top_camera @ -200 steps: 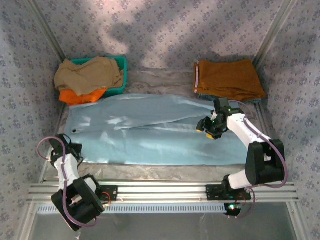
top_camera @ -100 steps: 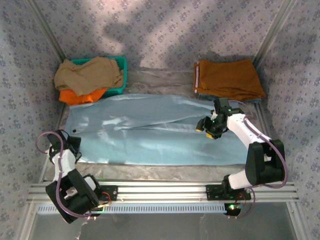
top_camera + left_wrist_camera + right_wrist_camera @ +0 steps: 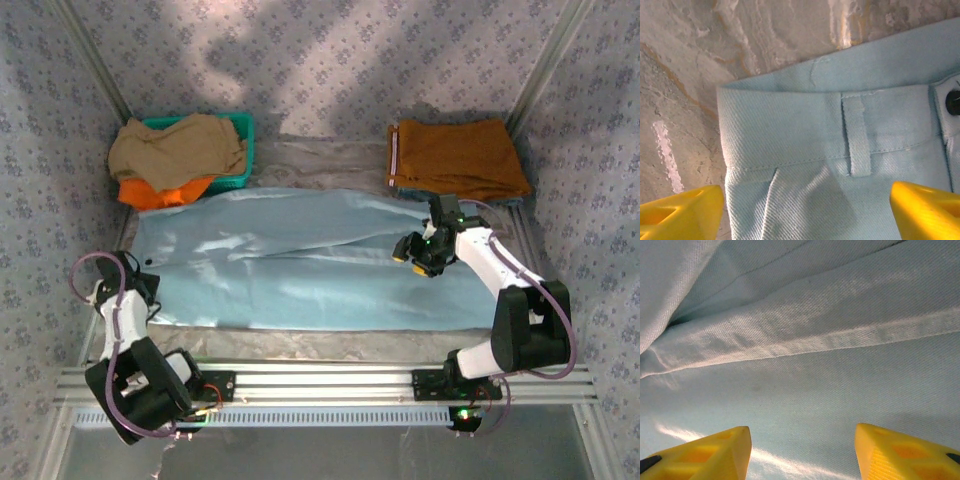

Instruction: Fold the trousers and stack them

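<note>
On the table [image 3: 330, 158] I see the blue trousers [image 3: 300, 265] spread flat; my left gripper [image 3: 800, 210] and right gripper [image 3: 800, 440] hang open above them.

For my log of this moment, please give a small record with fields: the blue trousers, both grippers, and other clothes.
trousers: pale blue, spread flat, unfolded
left gripper: open, over waistband corner
right gripper: open, over leg fabric
basket: teal, holds tan garment and orange garment
brown trousers: folded, far right
</note>
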{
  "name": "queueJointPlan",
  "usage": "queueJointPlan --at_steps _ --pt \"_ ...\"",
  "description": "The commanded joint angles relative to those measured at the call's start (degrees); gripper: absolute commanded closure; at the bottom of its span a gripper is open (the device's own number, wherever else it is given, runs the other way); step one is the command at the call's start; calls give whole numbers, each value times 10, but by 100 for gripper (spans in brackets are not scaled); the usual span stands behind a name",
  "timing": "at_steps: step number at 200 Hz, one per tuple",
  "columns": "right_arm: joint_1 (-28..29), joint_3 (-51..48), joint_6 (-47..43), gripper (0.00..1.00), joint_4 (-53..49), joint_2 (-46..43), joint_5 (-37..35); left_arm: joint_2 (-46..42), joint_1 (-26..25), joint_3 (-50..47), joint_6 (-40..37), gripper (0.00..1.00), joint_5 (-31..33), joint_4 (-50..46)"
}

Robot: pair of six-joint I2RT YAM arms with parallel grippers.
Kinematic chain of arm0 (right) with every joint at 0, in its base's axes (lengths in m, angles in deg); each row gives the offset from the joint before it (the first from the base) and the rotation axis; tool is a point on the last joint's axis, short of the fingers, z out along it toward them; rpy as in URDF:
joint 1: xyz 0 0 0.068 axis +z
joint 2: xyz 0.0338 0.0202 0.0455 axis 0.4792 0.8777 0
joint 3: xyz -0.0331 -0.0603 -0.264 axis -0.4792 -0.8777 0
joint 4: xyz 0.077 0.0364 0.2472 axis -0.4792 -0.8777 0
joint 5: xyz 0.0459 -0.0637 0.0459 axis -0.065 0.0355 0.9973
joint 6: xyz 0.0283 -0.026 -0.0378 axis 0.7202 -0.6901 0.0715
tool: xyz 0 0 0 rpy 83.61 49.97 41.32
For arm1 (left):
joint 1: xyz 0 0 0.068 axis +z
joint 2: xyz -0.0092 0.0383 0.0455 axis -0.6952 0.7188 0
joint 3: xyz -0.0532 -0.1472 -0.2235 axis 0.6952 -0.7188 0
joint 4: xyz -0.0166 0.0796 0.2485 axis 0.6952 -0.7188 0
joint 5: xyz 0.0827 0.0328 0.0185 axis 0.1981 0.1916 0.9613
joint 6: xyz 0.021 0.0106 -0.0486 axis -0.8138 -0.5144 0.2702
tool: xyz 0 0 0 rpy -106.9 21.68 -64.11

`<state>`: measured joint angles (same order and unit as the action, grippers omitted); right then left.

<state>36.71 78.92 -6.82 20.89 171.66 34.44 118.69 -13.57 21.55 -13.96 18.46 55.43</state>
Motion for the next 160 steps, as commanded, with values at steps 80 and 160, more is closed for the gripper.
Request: queueJointPlan --at_steps 80,160 --pt "1 8 3 42 -28 -7 -11 74 -3 -28 24 23 25 37" --pt "-162 -25 90 39 -182 -157 -23 2 -6 -35 18 100 -20 34"
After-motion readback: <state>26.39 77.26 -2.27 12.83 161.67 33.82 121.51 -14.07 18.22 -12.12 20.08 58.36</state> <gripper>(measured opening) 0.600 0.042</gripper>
